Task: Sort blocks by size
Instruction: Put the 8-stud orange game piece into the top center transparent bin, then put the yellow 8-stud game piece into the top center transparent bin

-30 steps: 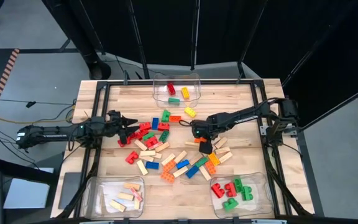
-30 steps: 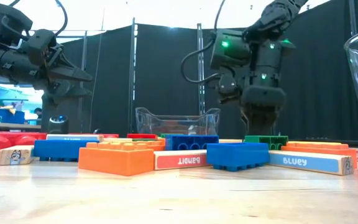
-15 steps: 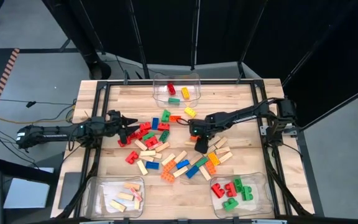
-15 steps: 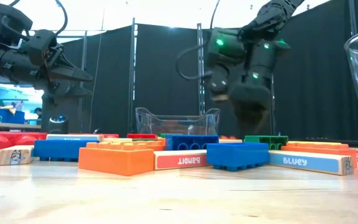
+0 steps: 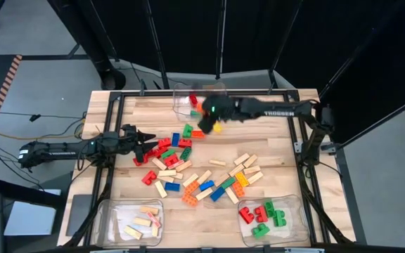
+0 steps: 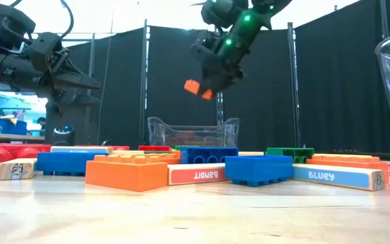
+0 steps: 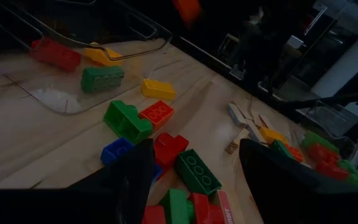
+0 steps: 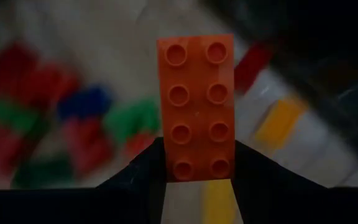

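Note:
My right gripper hangs high over the table's far middle, just in front of the far clear bin, shut on an orange two-by-four studded brick. The low view shows that brick well above the table. Most blocks, coloured bricks and pale wooden bars, lie scattered flat on the table's middle. My left gripper waits open and level at the pile's left edge, with red and green bricks in front of its fingers. My right gripper pinches the orange brick's two long sides between its two fingers, near one end. The rest of the brick sticks out past the fingertips, studs toward the wrist camera. The fingers slant downward. The brick is lifted clear of the table.
The far bin holds a red, a green and a yellow brick. A near-left bin holds wooden bars, a near-right bin red and green bricks. A yellow brick and an orange one lie just below my right gripper.
My right gripper has risen from the pile's right part and swung toward the table's far edge and left, to the far bin, tipping up from pointing straight down. The orange brick has come off the table with it and hangs clear.

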Controlling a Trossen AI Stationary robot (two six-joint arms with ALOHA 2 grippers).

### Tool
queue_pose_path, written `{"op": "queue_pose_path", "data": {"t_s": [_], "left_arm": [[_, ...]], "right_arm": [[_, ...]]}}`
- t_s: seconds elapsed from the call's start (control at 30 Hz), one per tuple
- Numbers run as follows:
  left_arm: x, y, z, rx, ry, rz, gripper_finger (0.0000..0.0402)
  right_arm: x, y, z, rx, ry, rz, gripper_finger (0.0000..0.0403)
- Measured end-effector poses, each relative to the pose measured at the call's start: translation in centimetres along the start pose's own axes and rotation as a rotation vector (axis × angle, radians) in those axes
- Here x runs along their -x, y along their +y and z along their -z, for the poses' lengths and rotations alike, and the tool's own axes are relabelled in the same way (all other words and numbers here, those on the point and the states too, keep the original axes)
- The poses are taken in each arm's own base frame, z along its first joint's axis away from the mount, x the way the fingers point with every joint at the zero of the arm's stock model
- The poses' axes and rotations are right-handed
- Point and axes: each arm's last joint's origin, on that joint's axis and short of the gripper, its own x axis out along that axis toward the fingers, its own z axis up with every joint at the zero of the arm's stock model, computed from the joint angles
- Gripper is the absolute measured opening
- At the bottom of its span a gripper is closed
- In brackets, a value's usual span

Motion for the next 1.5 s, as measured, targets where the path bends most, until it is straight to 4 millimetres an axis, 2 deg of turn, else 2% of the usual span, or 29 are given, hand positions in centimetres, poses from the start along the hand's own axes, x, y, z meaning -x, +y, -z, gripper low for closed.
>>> {"op": "queue_pose_path", "data": {"t_s": [0.1,0.27,0.3,0.37,0.47,0.53,0.67,0.77,0.87,0.93,1.0,1.13,1.2,1.3,1.5], "left_arm": [[0.0,0.0,0.0,0.000,0.000,0.000,0.0245],[0.0,0.0,0.0,0.000,0.000,0.000,0.0245],[0.0,0.0,0.0,0.000,0.000,0.000,0.0245],[0.0,0.0,0.0,0.000,0.000,0.000,0.0245],[0.0,0.0,0.0,0.000,0.000,0.000,0.0245],[0.0,0.0,0.0,0.000,0.000,0.000,0.0245],[0.0,0.0,0.0,0.000,0.000,0.000,0.0245],[0.0,0.0,0.0,0.002,0.000,0.000,0.0245],[0.0,0.0,0.0,0.005,0.001,0.001,0.0245],[0.0,0.0,0.0,0.006,0.007,0.011,0.0245],[0.0,0.0,0.0,0.006,0.011,0.017,0.0245],[0.0,-0.1,0.0,0.006,0.013,0.021,0.0245],[0.0,-0.1,0.0,0.007,0.013,0.021,0.0245],[0.0,-0.1,0.0,0.007,0.015,0.024,0.0245],[0.0,-0.1,0.0,0.011,0.015,0.025,0.0245]], "right_arm": [[-0.5,-2.1,-1.5,-0.082,-0.081,0.026,0.0155],[-1.1,-5.0,-2.2,-0.163,-0.077,0.040,0.0155],[-1.2,-5.4,-2.3,-0.173,-0.077,0.038,0.0164],[-1.2,-5.8,-2.4,-0.204,-0.077,0.036,0.0208],[-1.3,-6.0,-2.4,-0.235,-0.078,0.036,0.0274],[-1.3,-6.0,-2.4,-0.241,-0.077,0.037,0.0299],[-1.2,-5.1,-2.0,-0.281,-0.036,-0.010,0.0297],[-0.7,-2.4,-1.1,-0.212,-0.015,-0.051,0.0274],[-0.4,0.7,0.8,-0.142,-0.070,-0.016,0.0251],[0.2,1.9,2.6,-0.137,-0.124,0.038,0.0239],[1.2,2.3,4.8,-0.165,-0.167,0.080,0.0229],[2.0,1.4,10.4,-0.238,-0.194,0.093,0.0219],[1.5,0.9,12.1,-0.266,-0.219,0.044,0.0220],[0.0,0.3,13.3,-0.287,-0.244,-0.017,0.0226],[-4.0,-0.7,14.8,-0.274,-0.183,0.044,0.0249]]}}
